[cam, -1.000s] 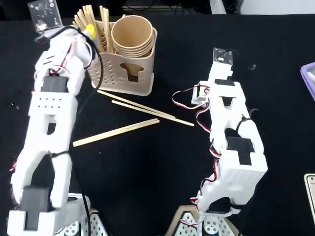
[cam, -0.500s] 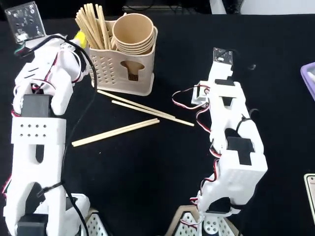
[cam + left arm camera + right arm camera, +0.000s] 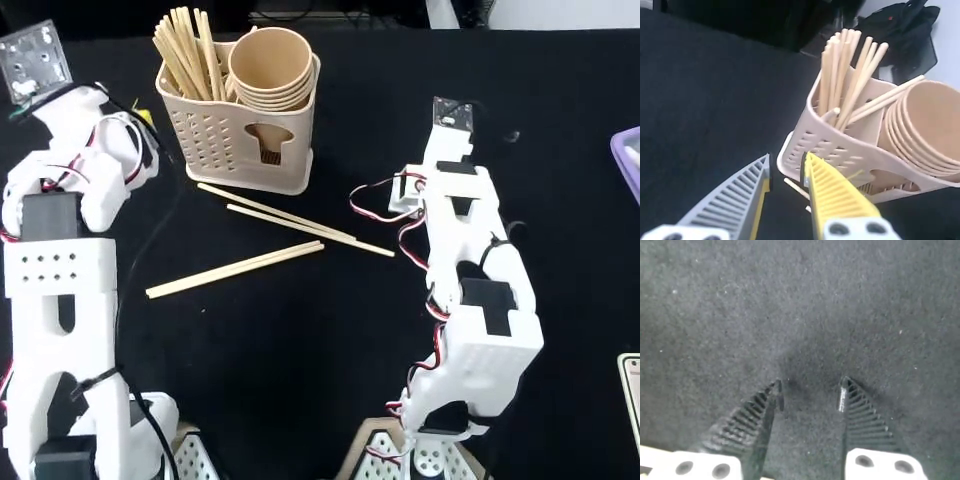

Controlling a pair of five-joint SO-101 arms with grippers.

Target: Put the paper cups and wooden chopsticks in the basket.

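Basket (image 3: pixel 235 150): cups (image 3: pixel 268 62) nested inside, chopsticks (image 3: pixel 185 50) upright alongside.
Loose chopsticks (image 3: pixel 235 268): four on cloth (image 3: pixel 300 360), near basket.
Left gripper (image 3: pixel 786 162): parted, empty, beside basket.
Right gripper (image 3: pixel 810 390): parted, empty, above cloth.

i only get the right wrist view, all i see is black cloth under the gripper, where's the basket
Observer: The basket stands off to the left of your right gripper, close beside the left gripper.
Operator: any chopsticks loose out there
Observer: Yes, several loose chopsticks lie flat on the cloth just in front of the basket.
Operator: is the left gripper holding one
Observer: No, the left gripper is open and empty.
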